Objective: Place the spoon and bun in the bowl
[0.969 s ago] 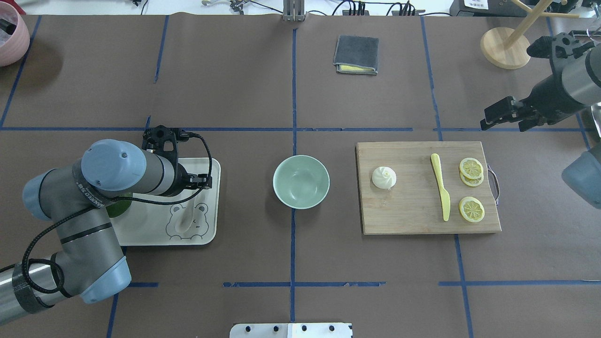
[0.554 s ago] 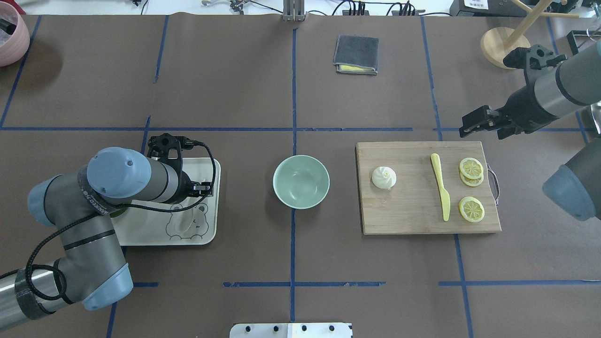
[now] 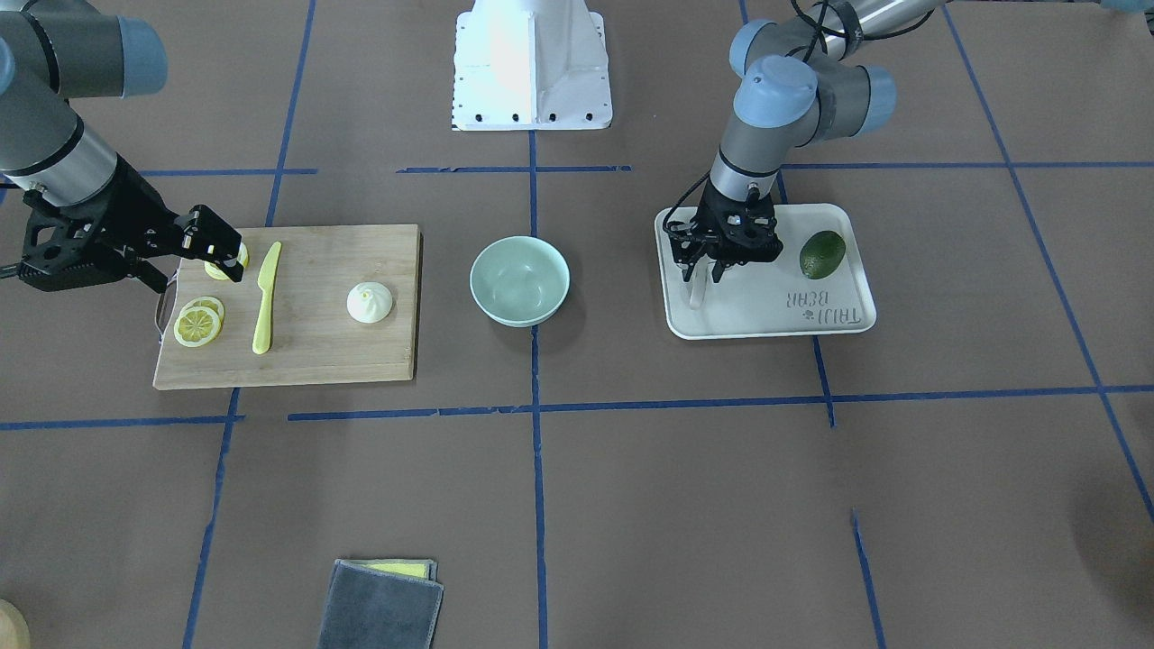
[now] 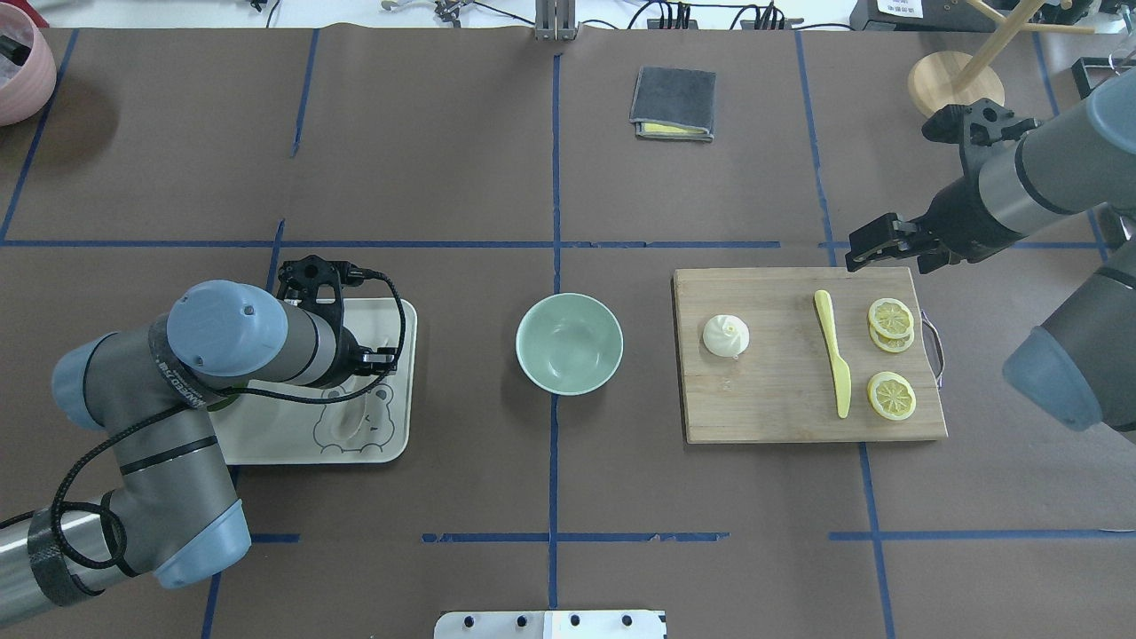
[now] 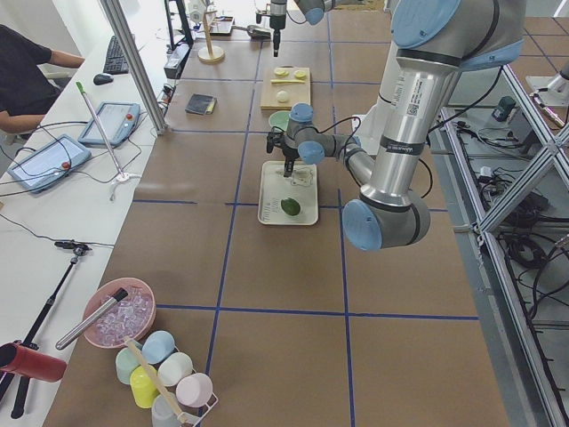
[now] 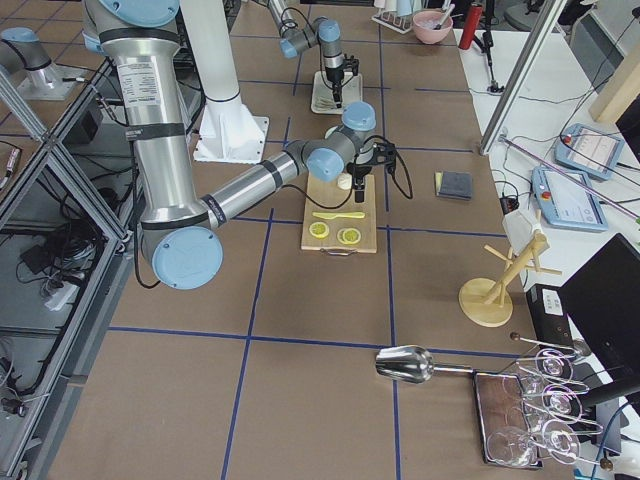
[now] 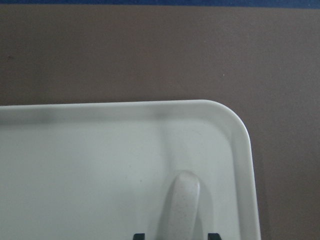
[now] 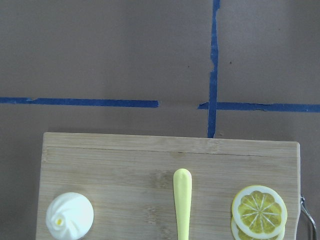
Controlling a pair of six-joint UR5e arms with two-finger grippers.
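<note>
The off-white spoon (image 4: 351,419) lies on the white bear-printed tray (image 4: 404,312), its handle pointing to the table's far side; it also shows in the front view (image 3: 696,294). My left gripper (image 4: 368,359) is low over the tray, open, with a fingertip on each side of the spoon's handle (image 7: 182,210). The white bun (image 4: 726,335) sits on the left part of the wooden cutting board (image 4: 781,410). The empty mint-green bowl (image 4: 569,343) stands mid-table. My right gripper (image 4: 887,253) hangs open above the board's far edge, to the right of the bun (image 8: 69,216).
A yellow plastic knife (image 4: 834,355) and lemon slices (image 4: 890,318) lie on the board. A green fruit (image 3: 822,254) is on the tray. A grey cloth (image 4: 673,104), a wooden stand (image 4: 954,89) and a pink bowl (image 4: 18,62) are at the far side.
My right arm has swung left toward the board's far edge. My left gripper has shifted slightly along the tray to the spoon's handle.
</note>
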